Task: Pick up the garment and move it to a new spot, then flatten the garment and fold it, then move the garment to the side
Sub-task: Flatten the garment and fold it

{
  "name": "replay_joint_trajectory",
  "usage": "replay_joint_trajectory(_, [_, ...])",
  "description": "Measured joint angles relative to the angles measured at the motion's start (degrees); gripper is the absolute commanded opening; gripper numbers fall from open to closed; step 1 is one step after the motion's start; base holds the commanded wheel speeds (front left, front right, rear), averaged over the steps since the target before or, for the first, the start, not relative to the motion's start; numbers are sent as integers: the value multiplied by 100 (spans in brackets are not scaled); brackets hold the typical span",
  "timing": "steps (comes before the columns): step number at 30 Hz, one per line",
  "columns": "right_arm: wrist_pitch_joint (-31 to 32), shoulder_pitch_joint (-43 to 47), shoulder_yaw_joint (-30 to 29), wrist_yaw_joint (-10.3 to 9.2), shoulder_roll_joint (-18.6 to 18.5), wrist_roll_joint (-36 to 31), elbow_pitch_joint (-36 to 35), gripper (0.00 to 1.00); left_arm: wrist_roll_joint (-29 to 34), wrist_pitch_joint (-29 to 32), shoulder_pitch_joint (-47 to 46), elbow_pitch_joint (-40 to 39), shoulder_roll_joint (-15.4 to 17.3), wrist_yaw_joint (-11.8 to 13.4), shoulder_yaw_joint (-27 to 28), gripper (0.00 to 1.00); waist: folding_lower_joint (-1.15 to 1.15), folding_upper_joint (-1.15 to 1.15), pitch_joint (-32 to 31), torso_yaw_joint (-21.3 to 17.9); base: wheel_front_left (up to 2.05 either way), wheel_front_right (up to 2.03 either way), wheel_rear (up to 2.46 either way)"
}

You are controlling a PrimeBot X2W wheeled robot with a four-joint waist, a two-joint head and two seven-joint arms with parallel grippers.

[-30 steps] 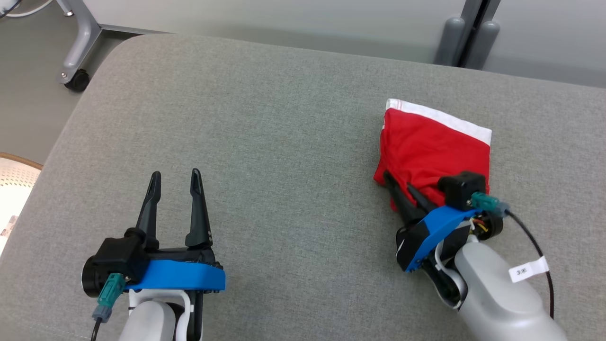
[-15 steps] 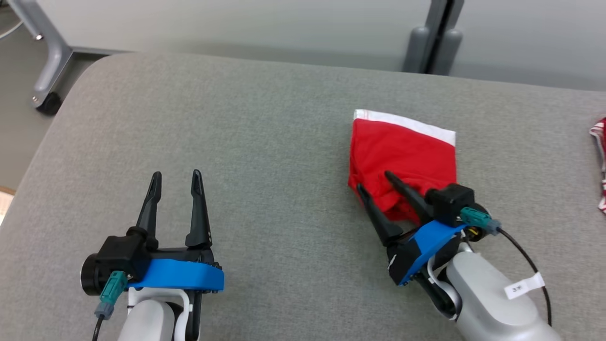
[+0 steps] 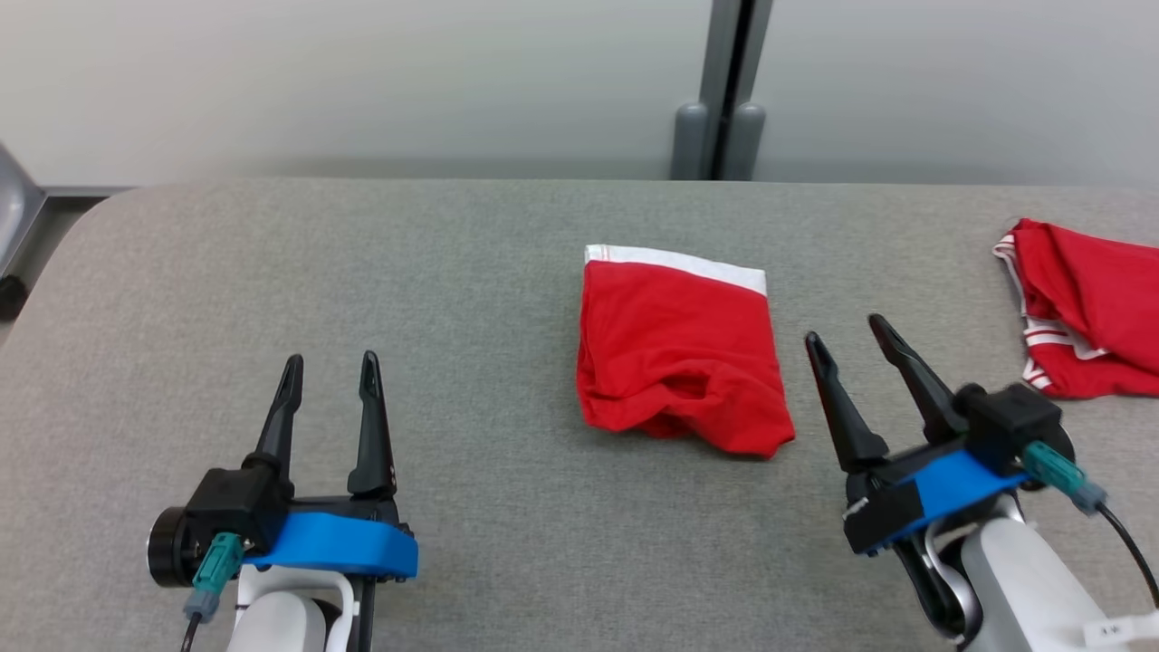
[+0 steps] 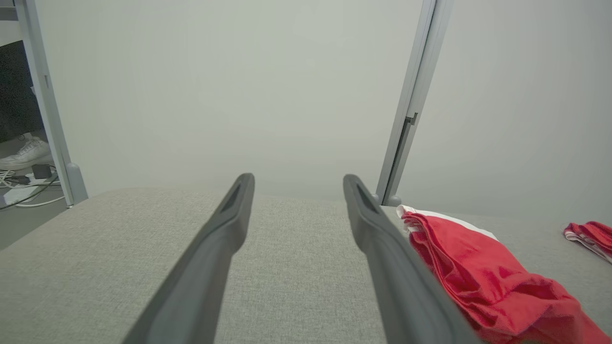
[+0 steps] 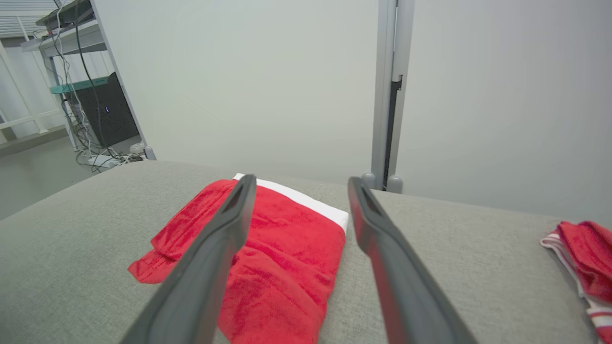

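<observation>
Head view: folded red garment (image 3: 679,353) lies mid grey pad (image 3: 453,272), right gripper (image 3: 844,328) at its 3 o'clock, left gripper (image 3: 330,358) at 8, both spread wide and empty; a one-sided pinch could drag the fold open.

No text, brand or number can be read here. A small white tag (image 3: 1121,627) hangs on the black cable (image 3: 1132,557) beside the right forearm (image 3: 1023,589). It carries a few dark marks, but they are too small to make out.
</observation>
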Motion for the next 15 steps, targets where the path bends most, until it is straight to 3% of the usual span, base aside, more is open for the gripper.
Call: replay_joint_trajectory(15, [200,1317,-1393,0,485,-659,-983,100,157,0,375,143,147,118,152,100,0,0,-293,-278,0,0,0])
